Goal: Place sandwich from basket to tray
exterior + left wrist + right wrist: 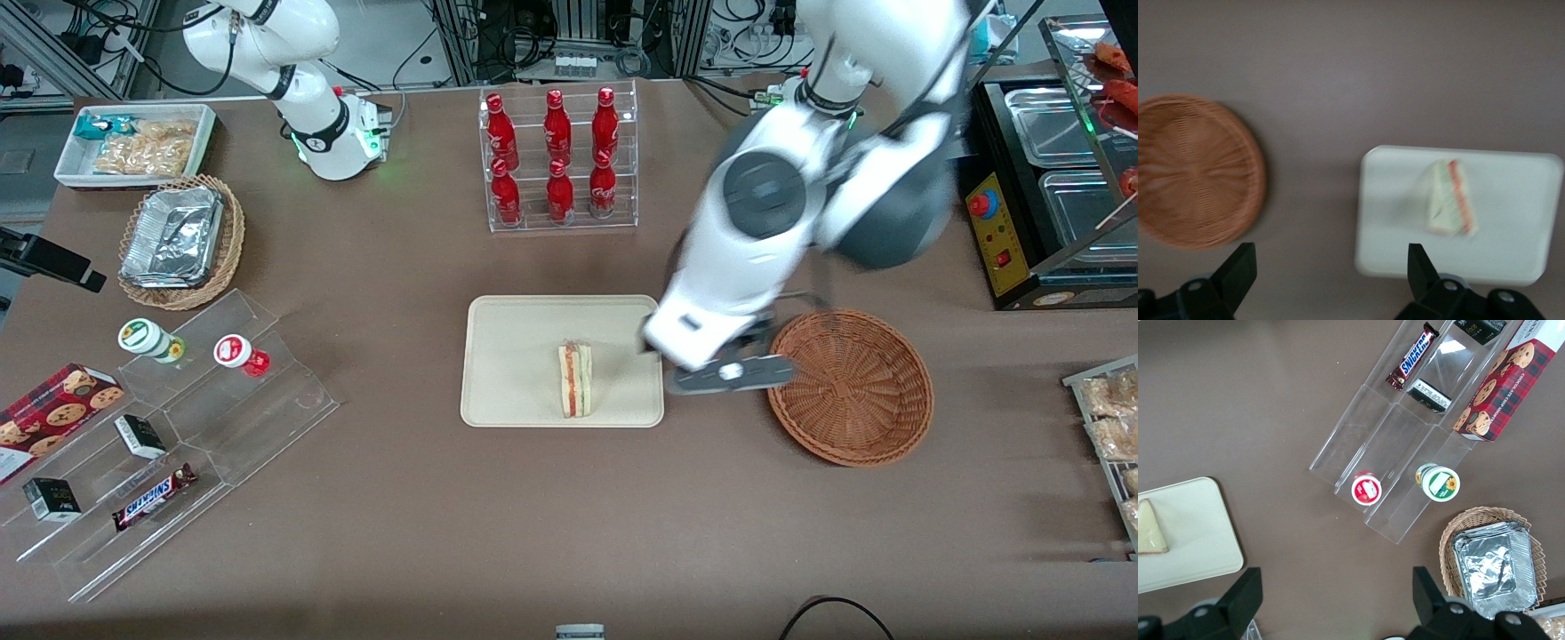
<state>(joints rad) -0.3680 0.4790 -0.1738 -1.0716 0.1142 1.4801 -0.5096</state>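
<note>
The sandwich [575, 380] is seen on the tray [516, 331], on a brown table [427, 516]. The gripper [1328, 280] is held above, fingers [1238, 270] spread and empty, the basket [852, 387] beside one fingertip.

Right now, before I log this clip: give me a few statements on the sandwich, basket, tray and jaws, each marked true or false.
1. The sandwich lies on the tray. True.
2. The basket holds a second sandwich. False: it holds nothing.
3. The gripper is shut on the sandwich. False: its jaws are open and hold nothing; it hangs between tray and basket.
4. The basket touches the tray. False: bare table shows between them.
5. The sandwich rests inside the tray's rim, not over its edge. True.
</note>
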